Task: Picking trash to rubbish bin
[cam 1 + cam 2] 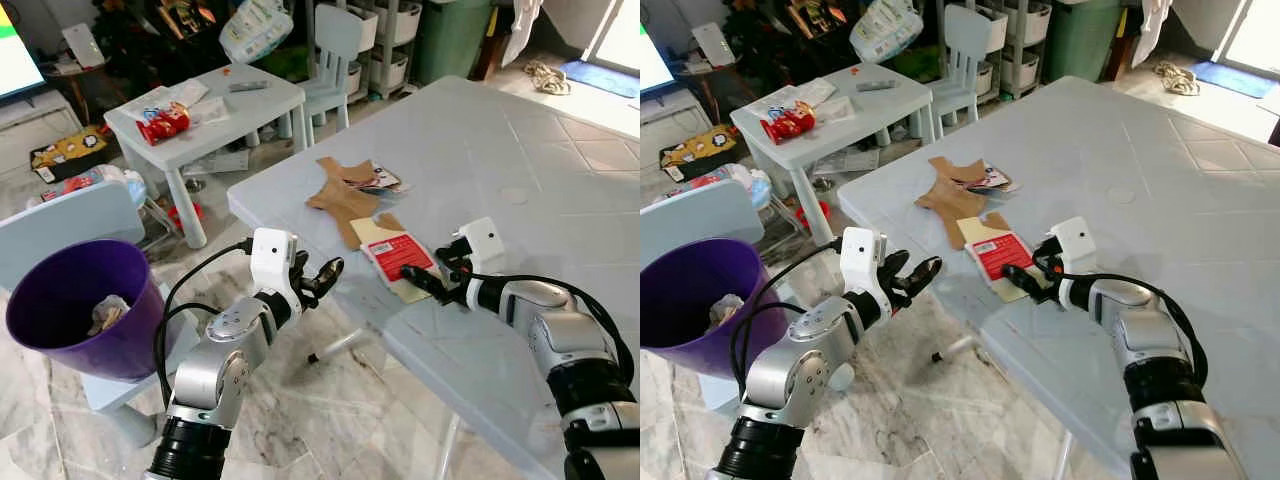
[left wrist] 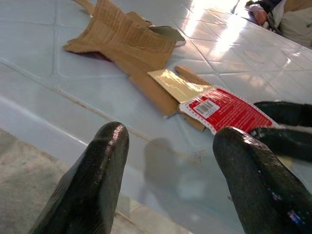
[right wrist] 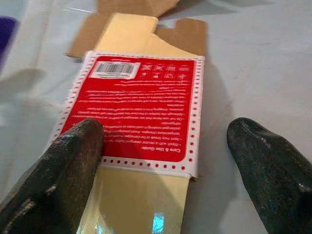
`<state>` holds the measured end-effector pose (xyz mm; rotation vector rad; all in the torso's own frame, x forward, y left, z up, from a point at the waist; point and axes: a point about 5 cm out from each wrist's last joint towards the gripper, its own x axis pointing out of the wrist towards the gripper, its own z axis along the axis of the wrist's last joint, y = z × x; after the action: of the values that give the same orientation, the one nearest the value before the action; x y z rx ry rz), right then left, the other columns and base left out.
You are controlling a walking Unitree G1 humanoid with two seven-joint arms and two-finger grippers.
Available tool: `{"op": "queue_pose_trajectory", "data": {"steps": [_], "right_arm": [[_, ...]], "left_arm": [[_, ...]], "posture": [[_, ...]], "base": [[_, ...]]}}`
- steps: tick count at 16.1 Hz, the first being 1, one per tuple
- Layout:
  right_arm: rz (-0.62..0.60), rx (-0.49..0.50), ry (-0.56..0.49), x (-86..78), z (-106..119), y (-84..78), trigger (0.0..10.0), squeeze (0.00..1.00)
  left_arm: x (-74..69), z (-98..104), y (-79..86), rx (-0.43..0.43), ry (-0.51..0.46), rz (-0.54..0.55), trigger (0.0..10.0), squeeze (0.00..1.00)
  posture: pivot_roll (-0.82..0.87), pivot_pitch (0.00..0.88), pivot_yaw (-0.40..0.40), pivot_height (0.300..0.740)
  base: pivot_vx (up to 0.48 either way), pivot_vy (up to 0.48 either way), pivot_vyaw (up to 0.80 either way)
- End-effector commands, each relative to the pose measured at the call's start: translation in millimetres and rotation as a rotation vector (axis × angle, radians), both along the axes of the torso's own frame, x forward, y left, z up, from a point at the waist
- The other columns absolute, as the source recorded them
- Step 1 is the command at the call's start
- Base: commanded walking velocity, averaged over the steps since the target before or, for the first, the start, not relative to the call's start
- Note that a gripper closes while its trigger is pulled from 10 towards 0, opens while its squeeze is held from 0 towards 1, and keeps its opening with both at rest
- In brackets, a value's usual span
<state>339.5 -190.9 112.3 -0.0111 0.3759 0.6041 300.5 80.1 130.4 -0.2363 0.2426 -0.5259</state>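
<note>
A red printed packet [image 1: 402, 254] lies on a yellow card [image 1: 372, 232] near the front edge of the pale blue table [image 1: 520, 140]. Behind it lie brown cardboard pieces [image 1: 340, 195]. My right gripper [image 1: 432, 278] rests low on the table, open, one finger [image 3: 73, 161] touching the packet's [image 3: 136, 107] near end and the other beside it. My left gripper [image 1: 322, 278] hovers open just off the table's edge, pointing at the packet [image 2: 224, 109]. A purple bin [image 1: 110, 350] with crumpled trash [image 1: 108, 312] inside stands on a light blue chair to my left.
The light blue chair's backrest rises behind the bin. Farther back is a small white table [image 1: 215, 125] with a red snack bag [image 1: 160, 122], a white child's chair [image 1: 335, 50], storage drawers and a green bin [image 1: 450, 35]. Marble floor lies below the table's edge.
</note>
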Motion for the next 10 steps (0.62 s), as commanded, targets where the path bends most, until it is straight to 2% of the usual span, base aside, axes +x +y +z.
{"op": "queue_pose_trajectory", "data": {"steps": [1, 3, 10], "right_arm": [[0.046, 0.026, 0.065, -6.8, -11.9, 8.4, 10.0, 0.00], [0.088, 0.084, 0.081, -9.9, -9.3, 12.8, 10.0, 0.00], [0.094, 0.098, 0.102, -11.5, -7.9, 11.5, 10.0, 0.00]], "left_arm": [[0.4, -2.8, 0.3, 0.011, 0.005, 0.007, 10.0, 0.00], [-0.3, -6.2, 1.8, -0.006, 0.017, 0.010, 10.0, 0.00], [-1.1, -14.7, 0.7, -0.022, 0.063, -0.002, 10.0, 0.00]], "posture": [[0.04, 0.082, 0.020, 0.740], [0.04, 0.080, 0.022, 0.740], [0.04, 0.068, 0.021, 0.740]], "base": [[0.000, 0.000, 0.00], [0.000, 0.000, 0.00], [0.000, 0.000, 0.00]]}}
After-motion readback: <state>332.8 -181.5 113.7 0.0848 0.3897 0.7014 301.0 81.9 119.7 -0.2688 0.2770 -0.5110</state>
